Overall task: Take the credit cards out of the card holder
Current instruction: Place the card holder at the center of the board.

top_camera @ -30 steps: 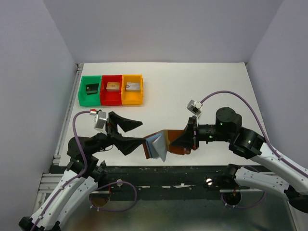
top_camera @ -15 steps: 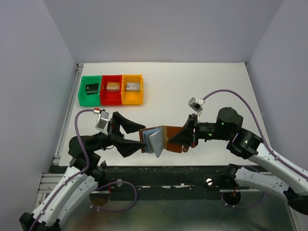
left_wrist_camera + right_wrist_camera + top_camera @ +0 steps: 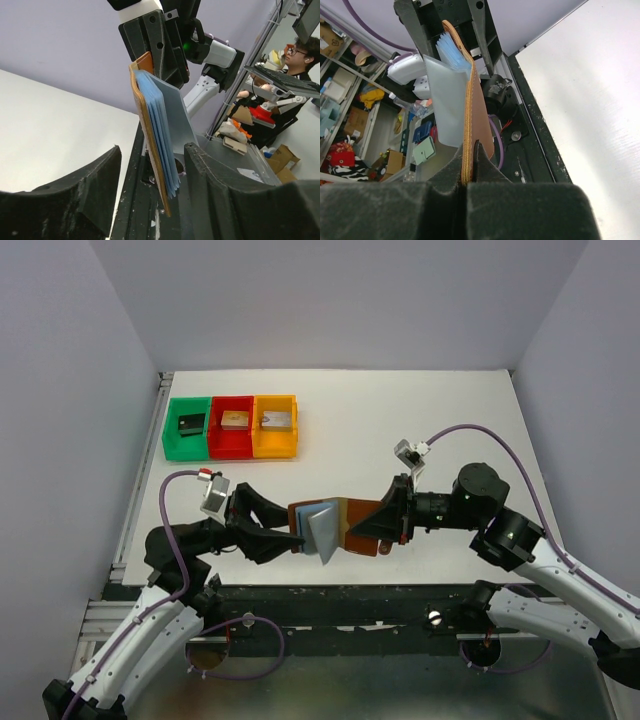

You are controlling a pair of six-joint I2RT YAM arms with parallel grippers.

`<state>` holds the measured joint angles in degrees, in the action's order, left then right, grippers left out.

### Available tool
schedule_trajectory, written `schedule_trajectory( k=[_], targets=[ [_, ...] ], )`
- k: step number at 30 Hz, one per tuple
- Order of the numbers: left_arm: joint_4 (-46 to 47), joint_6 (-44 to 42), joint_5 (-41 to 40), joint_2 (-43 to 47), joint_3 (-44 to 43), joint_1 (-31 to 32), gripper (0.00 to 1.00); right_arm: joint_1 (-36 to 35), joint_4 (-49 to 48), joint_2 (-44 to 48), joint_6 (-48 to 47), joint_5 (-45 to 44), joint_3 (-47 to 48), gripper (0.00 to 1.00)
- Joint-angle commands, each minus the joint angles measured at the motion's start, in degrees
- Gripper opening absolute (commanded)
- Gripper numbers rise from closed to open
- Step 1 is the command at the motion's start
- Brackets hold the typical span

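My right gripper (image 3: pixel 385 523) is shut on one brown leaf of the card holder (image 3: pixel 352 522) and holds it open, above the table near the front edge. In the right wrist view the jaws pinch the leather edge (image 3: pixel 479 120). Pale blue thin layers (image 3: pixel 322 528) fan out from the holder's left half; I cannot tell cards from pockets. My left gripper (image 3: pixel 292 531) is open, with its fingers either side of that left half. In the left wrist view the holder (image 3: pixel 148 150) and the blue layers (image 3: pixel 167 145) stand edge-on between the two fingers without touching them. No tan-gold cards show.
Green (image 3: pixel 187 427), red (image 3: pixel 232 425) and orange (image 3: pixel 275 424) bins stand in a row at the back left, each holding a small block. The table's front edge and a dark rail run just below the grippers.
The right gripper has turned the card holder a little and barely moved it. The left gripper has partly closed, and its open fingers now straddle the holder's left half.
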<state>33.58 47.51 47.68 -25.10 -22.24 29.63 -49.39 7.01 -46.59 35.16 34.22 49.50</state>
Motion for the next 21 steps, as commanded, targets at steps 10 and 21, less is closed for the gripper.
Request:
schedule_trajectory(
  k=[10,21],
  targets=[
    [3.2,1.2,2.1,-3.5,-0.8,-0.3,0.65,0.3,-4.3,-1.4,1.3,2.9,-0.1,0.00],
    [4.5,1.6,3.1,-5.4,-1.0,-0.3,0.33,0.3,-3.7,-2.3,0.7,3.2,0.2,0.00]
  ],
)
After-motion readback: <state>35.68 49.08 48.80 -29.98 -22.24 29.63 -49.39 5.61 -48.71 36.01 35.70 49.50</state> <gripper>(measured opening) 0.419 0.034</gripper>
